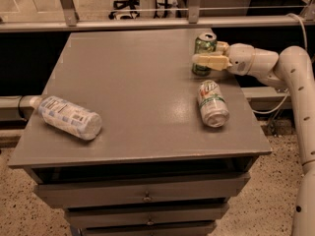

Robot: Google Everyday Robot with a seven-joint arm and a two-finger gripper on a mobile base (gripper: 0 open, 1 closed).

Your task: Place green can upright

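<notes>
The gripper reaches in from 3 o'clock, its 2 fingers opening around the green can, which stands upright at 2 o'clock on the table. A silver-white can lies at 4 o'clock, a plastic bottle at 8.

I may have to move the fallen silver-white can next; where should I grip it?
Mid-body of the silver-white can, coming from above and closing across its curved flanks: it lies on its side, ends facing front and back. The gripper is at the upright green can behind it.
</notes>
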